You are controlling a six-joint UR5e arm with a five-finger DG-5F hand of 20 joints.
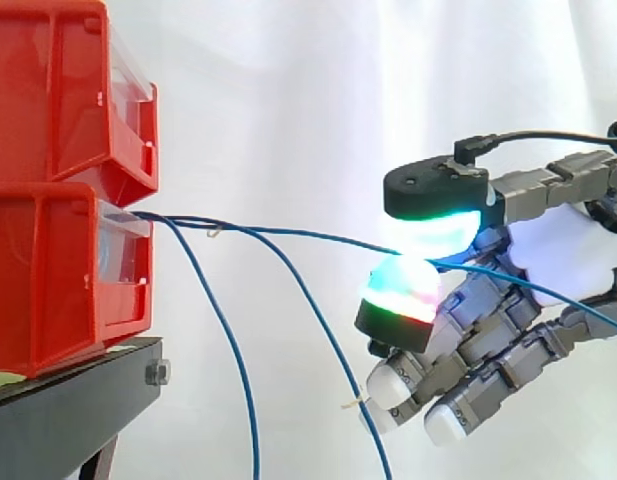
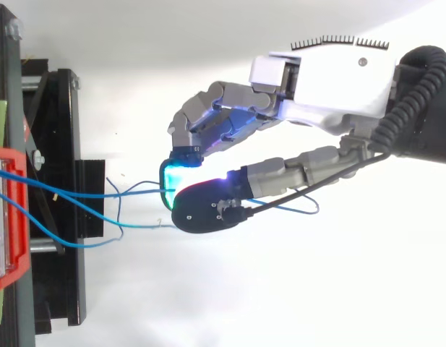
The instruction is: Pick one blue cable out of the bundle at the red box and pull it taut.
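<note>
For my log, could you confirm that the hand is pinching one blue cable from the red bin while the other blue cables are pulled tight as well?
Not quite: the other blue cables hang slack, drooping down from the red bin, as the side view shows. The hand is indeed pinching one blue cable.

Red bins (image 1: 48, 280) are cut by the left and top edges in side view. Black stand (image 1: 68, 410) runs off the bottom-left corner. Where the blue cables (image 1: 188, 222) start inside the lower bin is hidden behind its clear front. Two slack cables (image 1: 233, 350) drop off the bottom edge, ends unseen. On the pinched cable (image 1: 318, 238), my pads (image 1: 403, 285) cover the contact spot. Past them it runs off the right edge, which also cuts off my hand (image 1: 488, 330). Small tags (image 1: 353, 405) on the cables are too small to tell.
</note>
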